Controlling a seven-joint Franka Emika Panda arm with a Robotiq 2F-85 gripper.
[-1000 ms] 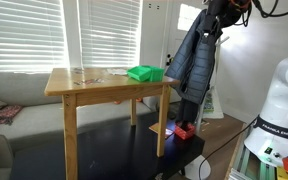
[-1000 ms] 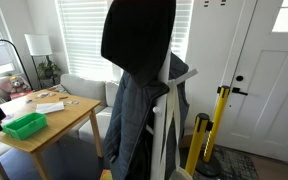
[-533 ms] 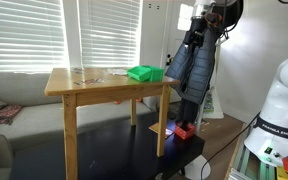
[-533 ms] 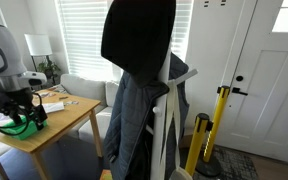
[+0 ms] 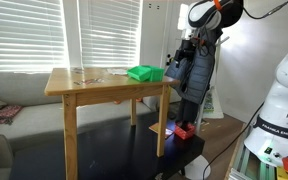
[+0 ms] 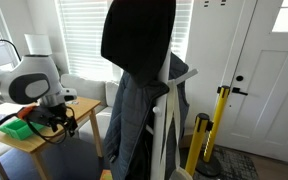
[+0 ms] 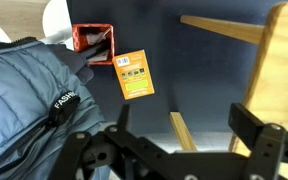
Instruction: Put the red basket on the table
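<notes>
The red basket (image 5: 186,130) sits on the low black platform (image 5: 104,152), beside the foot of a coat rack. In the wrist view it (image 7: 92,39) is at the top left, partly overlapped by a dark jacket. The wooden table (image 5: 84,84) stands over the platform; its top edge shows in the wrist view (image 7: 284,60). My gripper (image 5: 186,52) hangs high in the air next to the table's end, well above the red basket. In the wrist view its fingers (image 7: 189,135) are open and empty.
A green basket (image 5: 144,73) and papers lie on the table. A dark jacket (image 5: 196,65) hangs on a coat rack close to my arm. An orange card (image 7: 134,74) lies on the platform by the red basket. A sofa (image 5: 14,100) stands behind the table.
My arm has swung down and toward the table's end, coming into the view by the door. The gripper stays open. The baskets have not moved.
</notes>
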